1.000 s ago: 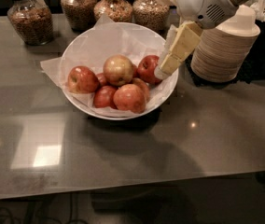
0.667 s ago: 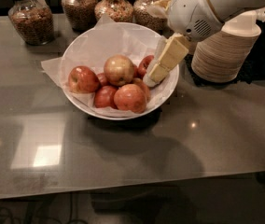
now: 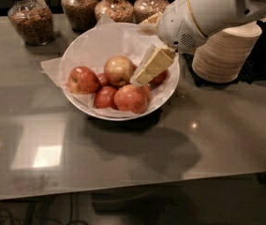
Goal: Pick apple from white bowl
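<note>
The white bowl (image 3: 84, 46), lined with crinkled white paper, stands on the grey table and holds several apples. The apple (image 3: 118, 70), the palest and largest, yellowish-green with a pink blush, lies in the middle on top of the pile. Smaller red apples lie around it, one at the left (image 3: 82, 79) and one at the front (image 3: 130, 99). My gripper (image 3: 144, 74) reaches in from the upper right, over the bowl's right half. Its cream fingers point down and left, with the tips just right of the apple.
Several glass jars of grains (image 3: 30, 18) stand along the back edge of the table. A tall stack of beige paper bowls (image 3: 224, 53) stands to the right of the white bowl, under my arm. The table's front edge runs along the bottom.
My gripper has moved left and down, from the bowl's right rim in over the bowl, to right beside the pale apple. The apples have not moved.
</note>
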### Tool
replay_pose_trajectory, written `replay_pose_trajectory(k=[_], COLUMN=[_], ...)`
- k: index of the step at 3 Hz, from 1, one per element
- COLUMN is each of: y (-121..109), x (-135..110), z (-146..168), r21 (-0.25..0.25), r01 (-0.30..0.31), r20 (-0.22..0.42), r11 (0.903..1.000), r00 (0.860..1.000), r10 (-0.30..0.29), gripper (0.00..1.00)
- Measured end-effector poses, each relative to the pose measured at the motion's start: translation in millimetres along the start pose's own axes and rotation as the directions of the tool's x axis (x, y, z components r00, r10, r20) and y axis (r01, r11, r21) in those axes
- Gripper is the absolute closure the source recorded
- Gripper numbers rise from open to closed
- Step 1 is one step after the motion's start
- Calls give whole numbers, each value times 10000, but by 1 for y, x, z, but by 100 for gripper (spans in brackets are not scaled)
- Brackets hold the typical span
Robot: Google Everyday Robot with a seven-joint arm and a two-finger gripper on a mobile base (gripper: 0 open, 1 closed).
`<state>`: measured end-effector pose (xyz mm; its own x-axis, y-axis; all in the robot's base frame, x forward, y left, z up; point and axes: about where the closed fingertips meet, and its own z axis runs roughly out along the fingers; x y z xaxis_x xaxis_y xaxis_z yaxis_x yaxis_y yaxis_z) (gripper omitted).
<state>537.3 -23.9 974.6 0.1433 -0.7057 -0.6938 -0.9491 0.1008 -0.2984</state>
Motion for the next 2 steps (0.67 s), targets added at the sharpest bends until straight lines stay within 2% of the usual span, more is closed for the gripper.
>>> replay_pose_trajectory(k=[2], y=[-5], x=[-1], z=[9], r21=[-87], r01=[71], r20=[100], r11=[9999], r00=[9999], r10=[-70], gripper=[12])
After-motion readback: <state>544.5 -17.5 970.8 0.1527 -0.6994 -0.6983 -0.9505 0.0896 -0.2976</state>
